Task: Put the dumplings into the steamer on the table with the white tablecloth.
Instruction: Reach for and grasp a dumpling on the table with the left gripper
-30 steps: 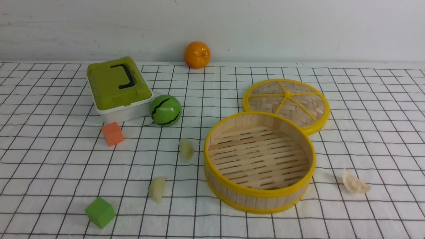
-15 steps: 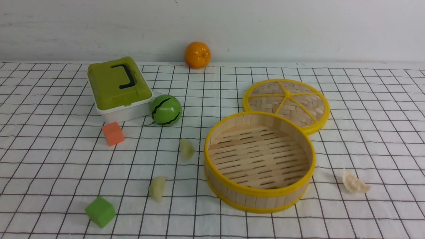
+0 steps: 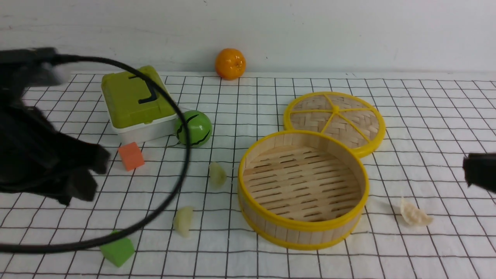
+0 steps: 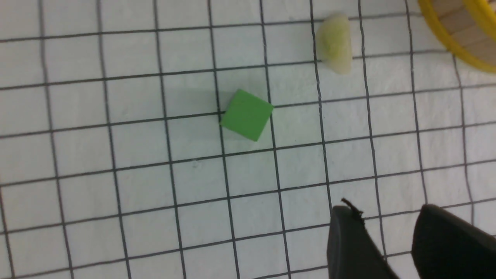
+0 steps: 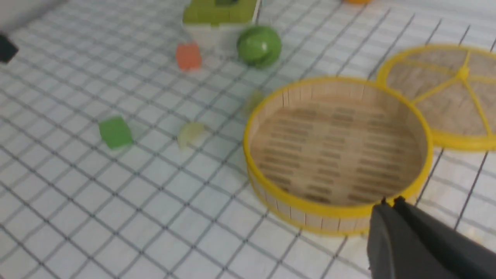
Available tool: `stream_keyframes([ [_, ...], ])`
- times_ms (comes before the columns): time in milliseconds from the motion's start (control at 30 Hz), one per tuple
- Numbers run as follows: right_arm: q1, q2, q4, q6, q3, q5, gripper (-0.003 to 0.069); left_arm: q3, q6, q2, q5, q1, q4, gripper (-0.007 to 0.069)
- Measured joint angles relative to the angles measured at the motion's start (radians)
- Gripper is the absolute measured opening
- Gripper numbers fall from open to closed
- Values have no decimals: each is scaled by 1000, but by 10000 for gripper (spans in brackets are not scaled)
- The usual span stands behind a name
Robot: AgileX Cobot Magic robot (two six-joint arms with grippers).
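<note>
The steamer (image 3: 302, 232) stands empty on the white grid tablecloth (image 3: 271, 100), right of centre. Two pale yellow-green dumplings (image 3: 217, 174) (image 3: 183, 221) lie left of it; the cream-white dumpling (image 3: 414, 213) lies to its right. My left gripper (image 3: 93, 174) hovers blurred at the left, left of both green dumplings. In the left wrist view it (image 4: 387, 217) is open and empty, with one dumpling (image 4: 334, 42) and the steamer rim (image 4: 457, 42) ahead. My right gripper (image 3: 478, 176) enters at the right edge above the cream dumpling. In the right wrist view it (image 5: 389, 203) is shut, by the steamer's rim (image 5: 337, 209).
The woven lid (image 3: 335, 118) lies behind the steamer. A green-lidded box (image 3: 135, 102), a green ball (image 3: 193, 128) and an orange cube (image 3: 131, 155) sit at the back left. A green cube (image 3: 117, 251) lies near the front, an orange (image 3: 230, 64) by the wall. A black cable (image 3: 182, 128) loops over the left side.
Both arms have come into view: the left arm and its cable from the left, the right gripper at the right edge. The dumplings and steamer have not moved.
</note>
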Motion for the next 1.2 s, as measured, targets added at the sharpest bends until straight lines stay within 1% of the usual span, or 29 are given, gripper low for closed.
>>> stream_keyframes([
  [67,19,18,-99,87,0,68,-20,-44,-28,128,9,-50,19,248],
  [133,24,27,-177,164,0,145,-18,-99,-43,243,16,-75,19,268],
  [233,25,22,-267,225,0,256,-15,-179,-52,421,2,-83,6,318],
  [267,25,15,-275,232,0,276,-15,-193,-52,456,-6,-83,5,331],
  [400,25,-37,-282,240,0,310,-12,-219,-71,559,-96,-83,5,372],
  [667,25,-101,-286,241,-4,334,-12,-220,-160,637,-216,-83,43,378],
  [1033,25,-102,-290,241,2,352,-3,-221,-188,719,-289,-51,42,378],
  [1100,25,-102,-290,241,4,352,-1,-220,-187,742,-298,-52,19,377],
  [1200,25,-102,-290,241,9,353,-1,-218,-184,750,-301,-52,12,358],
])
